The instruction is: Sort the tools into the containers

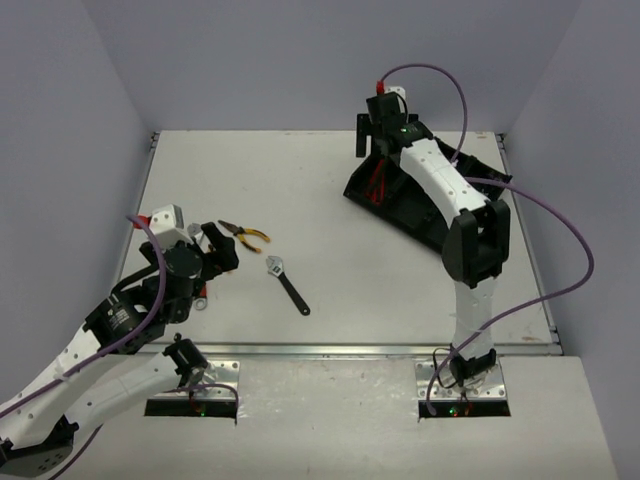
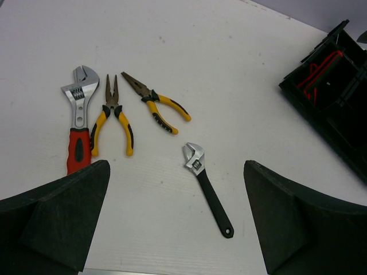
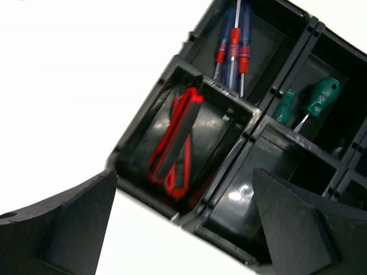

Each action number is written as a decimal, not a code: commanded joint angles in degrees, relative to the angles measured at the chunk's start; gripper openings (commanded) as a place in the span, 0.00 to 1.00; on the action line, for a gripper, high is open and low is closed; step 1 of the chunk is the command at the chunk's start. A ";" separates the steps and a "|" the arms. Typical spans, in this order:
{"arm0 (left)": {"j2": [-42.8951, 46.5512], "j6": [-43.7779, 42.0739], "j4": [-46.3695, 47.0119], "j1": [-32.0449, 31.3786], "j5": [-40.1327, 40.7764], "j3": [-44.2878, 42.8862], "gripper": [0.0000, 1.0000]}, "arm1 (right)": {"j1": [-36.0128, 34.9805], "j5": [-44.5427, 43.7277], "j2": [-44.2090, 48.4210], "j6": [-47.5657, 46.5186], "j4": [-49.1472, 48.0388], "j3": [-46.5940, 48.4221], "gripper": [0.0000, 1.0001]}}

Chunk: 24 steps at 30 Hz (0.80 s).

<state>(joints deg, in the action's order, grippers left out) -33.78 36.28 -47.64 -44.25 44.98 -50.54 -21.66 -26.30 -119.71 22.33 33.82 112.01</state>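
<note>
Left gripper (image 1: 222, 250) hangs over the left side of the table (image 1: 350, 300), fingers (image 2: 69, 217) spread wide, nothing between them. In the left wrist view, loose tools lie flat on the table ahead of it. Furthest left is the red-handled adjustable wrench (image 2: 77, 123), head pointing away. Just beside it is one pair of yellow-handled pliers (image 2: 112, 117), tips pointing away, not clearly touching the wrench. Next is a second yellow-handled pair (image 2: 155, 106), long-nosed and angled, apart from the first. Further right and nearer the gripper is the black-handled adjustable wrench (image 2: 207, 189), lying on its own with its handle running toward the near edge. Black organiser tray (image 1: 365, 185) sits well apart at the far right of the table, skewed to the table edges. In the right wrist view, the red-black utility knives (image 3: 178, 143) lie in one compartment. The red/blue screwdrivers (image 3: 232, 48) are in the adjoining one. Two green-handled screwdrivers (image 3: 312, 100) are in the next compartment to the right of those. Right gripper (image 1: 378, 135) hovers above the tray's far-left corner, over the knife compartment. Its fingers (image 3: 57, 223) are spread and carry nothing.
</note>
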 commanded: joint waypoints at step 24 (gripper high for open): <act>1.83 3.01 -0.44 0.39 4.33 -0.52 1.00 | -33.23 16.68 2.28 1.48 0.67 -13.05 0.93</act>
<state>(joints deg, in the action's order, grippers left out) -31.77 39.06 -49.19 -44.25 48.48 -50.54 -53.92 -11.61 -116.24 23.81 37.64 95.31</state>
